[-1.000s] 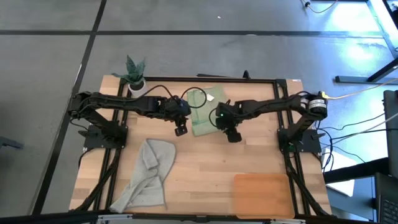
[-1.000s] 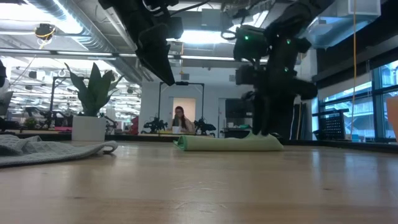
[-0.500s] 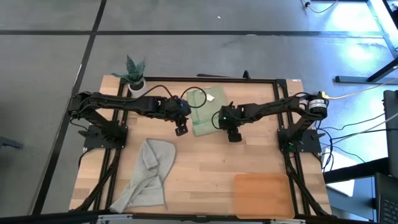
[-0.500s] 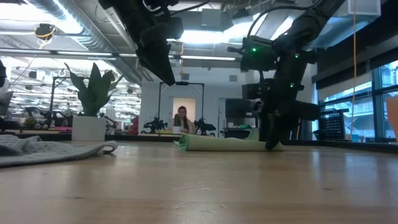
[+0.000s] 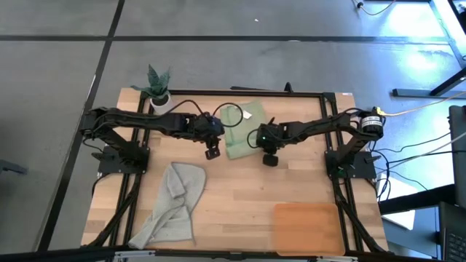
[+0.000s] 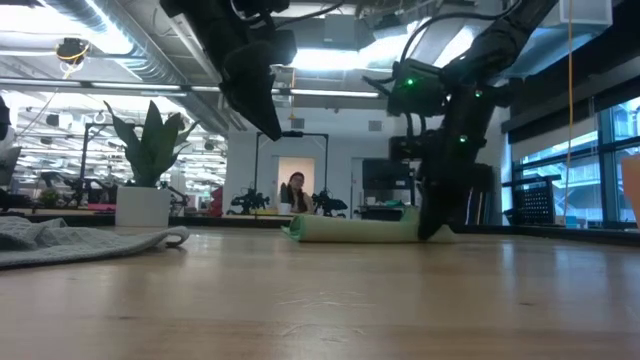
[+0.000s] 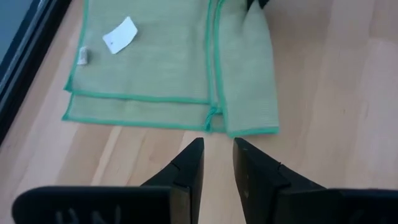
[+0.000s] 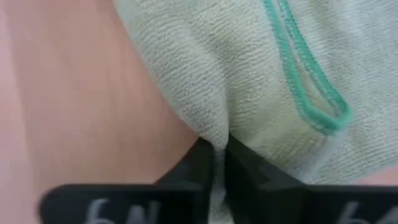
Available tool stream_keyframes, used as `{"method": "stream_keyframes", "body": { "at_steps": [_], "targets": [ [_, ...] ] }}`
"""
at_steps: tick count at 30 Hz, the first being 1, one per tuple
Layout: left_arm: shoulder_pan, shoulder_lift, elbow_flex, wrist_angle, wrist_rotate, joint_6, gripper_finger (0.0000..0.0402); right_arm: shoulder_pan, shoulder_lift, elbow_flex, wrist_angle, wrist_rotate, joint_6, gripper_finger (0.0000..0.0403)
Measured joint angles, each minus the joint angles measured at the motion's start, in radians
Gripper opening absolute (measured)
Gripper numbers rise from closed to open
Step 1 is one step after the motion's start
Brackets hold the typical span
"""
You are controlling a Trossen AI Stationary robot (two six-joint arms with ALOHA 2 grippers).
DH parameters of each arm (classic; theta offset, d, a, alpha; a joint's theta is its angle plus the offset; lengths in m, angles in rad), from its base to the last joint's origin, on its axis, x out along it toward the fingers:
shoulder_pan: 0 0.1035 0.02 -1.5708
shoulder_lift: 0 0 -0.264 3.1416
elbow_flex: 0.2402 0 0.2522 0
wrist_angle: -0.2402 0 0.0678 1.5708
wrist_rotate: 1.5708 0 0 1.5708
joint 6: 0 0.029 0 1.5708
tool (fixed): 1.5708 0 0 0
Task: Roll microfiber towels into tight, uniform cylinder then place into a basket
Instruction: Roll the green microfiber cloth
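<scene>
The sage green towel point(image 5: 237, 129) lies flat at the table's far middle, white tag point(image 7: 119, 35) up. Its near edge is rolled into a low roll point(image 6: 355, 229). My right gripper point(image 5: 269, 158) is down at the roll's right end, shut on it. My left gripper point(image 5: 212, 153) hangs open above the table just off the roll's left end point(image 7: 249, 127) and touches nothing. The grey towel point(image 5: 175, 204) lies crumpled at the near left. The orange-brown basket point(image 5: 307, 227) sits at the near right. My right gripper pinches a bunched fold of the green towel's roll point(image 8: 208, 127) between its two fingertips, at the roll's right end. The fingers come steeply from above point(image 6: 440, 215). The roll and the rest of the towel lie on the table.
A small white pot with a plant point(image 5: 158, 95) stands at the far left corner. Bare wood lies between the green towel and the basket. A black frame point(image 5: 240, 92) runs along the table's far edge.
My right gripper has sunk to the table at the green roll's right end, and its wrist has rolled. It now stands upright against the roll. The towel has kept its place.
</scene>
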Motion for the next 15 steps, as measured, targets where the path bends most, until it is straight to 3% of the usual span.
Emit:
{"method": "stream_keyframes", "body": {
  "at_steps": [2, 15],
  "targets": [
    [-0.004, 0.01, 0.001, 0.013, 0.0, 0.009, 0.0076, 0.0, 0.001, 0.004, 0.02, -0.027, 0.037, 0.0013],
    [-0.013, 0.098, 0.0, 0.072, 0.017, 0.061, 0.0076, 0.0, 0.001, 0.041, 0.09, -0.035, 0.146, 0.0009]
  ]
}}
